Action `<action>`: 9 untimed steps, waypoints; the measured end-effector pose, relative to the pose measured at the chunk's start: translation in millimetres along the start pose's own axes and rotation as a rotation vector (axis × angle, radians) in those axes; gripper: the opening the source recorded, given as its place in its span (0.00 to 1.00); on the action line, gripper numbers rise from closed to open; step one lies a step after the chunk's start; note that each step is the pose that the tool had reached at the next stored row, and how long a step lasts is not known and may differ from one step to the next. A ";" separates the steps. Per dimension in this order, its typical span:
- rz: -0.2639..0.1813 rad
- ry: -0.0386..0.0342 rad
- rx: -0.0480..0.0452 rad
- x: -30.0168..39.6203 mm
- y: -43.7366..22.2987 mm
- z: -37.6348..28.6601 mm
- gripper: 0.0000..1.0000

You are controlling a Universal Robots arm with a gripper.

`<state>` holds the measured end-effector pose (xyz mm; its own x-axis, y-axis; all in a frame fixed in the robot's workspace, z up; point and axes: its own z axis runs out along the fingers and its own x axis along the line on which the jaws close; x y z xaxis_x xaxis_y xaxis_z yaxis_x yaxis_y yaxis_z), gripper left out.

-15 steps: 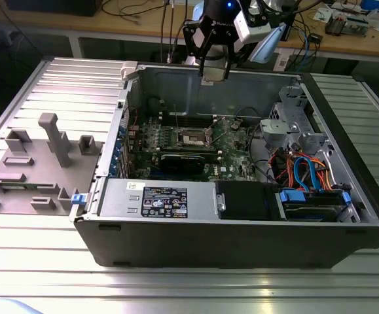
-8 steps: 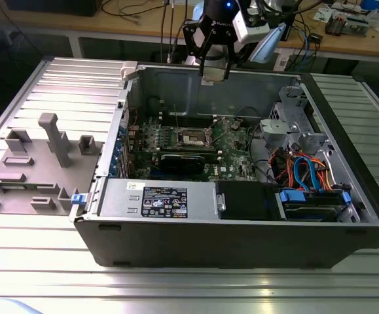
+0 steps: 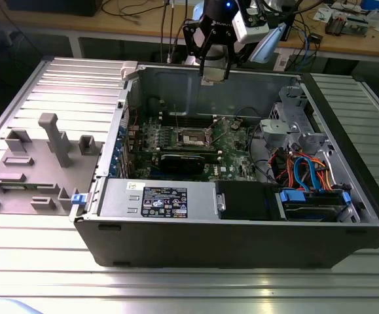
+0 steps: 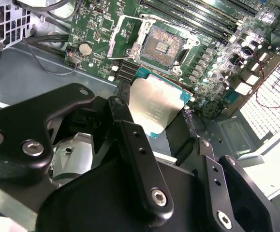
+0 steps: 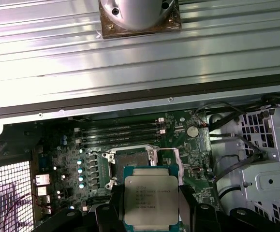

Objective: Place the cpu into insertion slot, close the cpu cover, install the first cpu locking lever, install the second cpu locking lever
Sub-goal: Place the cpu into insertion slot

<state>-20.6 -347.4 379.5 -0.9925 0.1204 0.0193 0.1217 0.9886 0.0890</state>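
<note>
My gripper (image 3: 214, 76) hangs above the back wall of the open computer case (image 3: 241, 229), shut on the cpu (image 4: 155, 102). The cpu (image 5: 151, 200) is a flat square chip with a silver-grey top, held by its edges between the two black fingers (image 4: 130, 140). Below and ahead of it on the green motherboard (image 3: 232, 147) lies the insertion slot (image 4: 160, 47), with its contacts bare. The slot (image 5: 130, 155) is partly hidden behind the chip. The cpu cover (image 4: 123, 35) looks swung open beside the slot. The cpu is clear of the board.
A black card (image 3: 186, 161) lies just in front of the slot. A power supply (image 3: 169, 199) and a drive cage with coloured cables (image 3: 307, 173) fill the front and the exterior view's right. A grey fixture plate with blocks (image 3: 45, 163) sits on the exterior view's left.
</note>
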 end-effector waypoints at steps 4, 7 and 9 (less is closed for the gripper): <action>0.002 -0.0002 -0.0001 0.0 0.0 0.0 0.54; 0.006 -0.0006 -0.0001 0.0 0.0 0.0 0.54; 0.012 -0.0010 -0.0002 0.0 0.0 0.0 0.54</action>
<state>-20.6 -347.4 379.5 -0.9911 0.1319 0.0193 0.1331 0.9871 0.0890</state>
